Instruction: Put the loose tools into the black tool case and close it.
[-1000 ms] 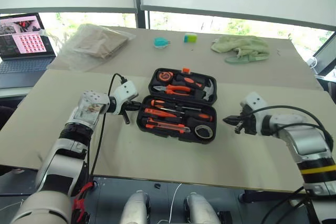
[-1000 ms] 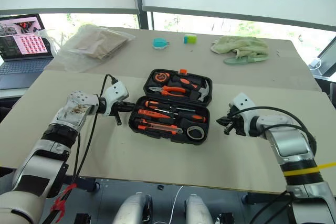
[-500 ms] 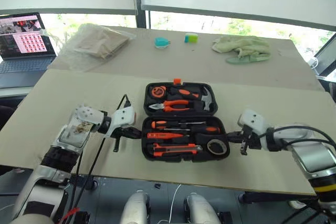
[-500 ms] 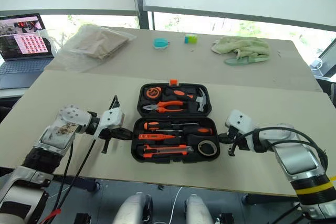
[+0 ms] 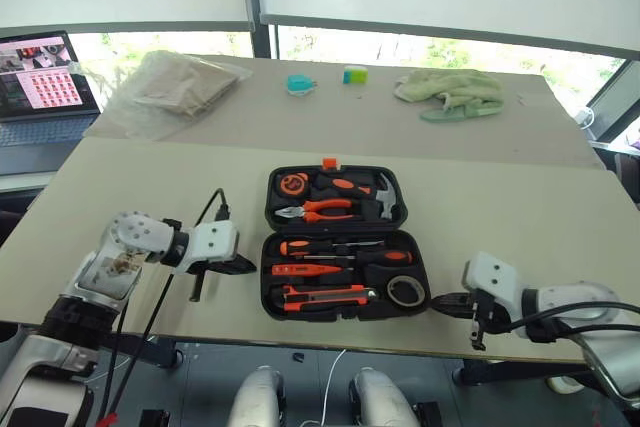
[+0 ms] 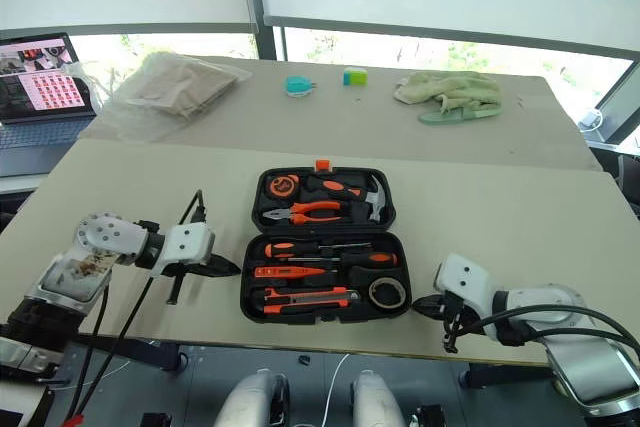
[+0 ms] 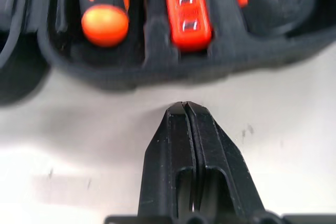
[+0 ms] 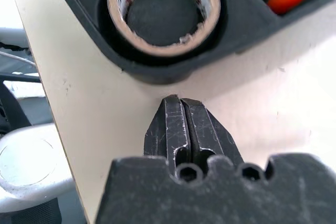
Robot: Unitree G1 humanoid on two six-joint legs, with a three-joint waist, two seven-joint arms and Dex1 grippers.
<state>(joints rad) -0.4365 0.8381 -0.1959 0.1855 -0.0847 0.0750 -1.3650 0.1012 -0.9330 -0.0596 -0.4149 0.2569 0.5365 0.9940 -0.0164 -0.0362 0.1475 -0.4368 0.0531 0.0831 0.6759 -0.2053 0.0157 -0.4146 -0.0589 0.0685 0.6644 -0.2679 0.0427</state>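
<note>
Both arms low, flanking the open black tool case (image 5: 340, 259) (fingers together, empty)

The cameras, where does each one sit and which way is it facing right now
Head views: the stereo pair on the head looks forward and down at the open black tool case on the table; both arms show, left gripper and right gripper flanking it.
Left wrist view: along its shut fingers at the case's edge and a screwdriver.
Right wrist view: along its shut fingers at the tape roll.
Shared: every view shows the case.
</note>
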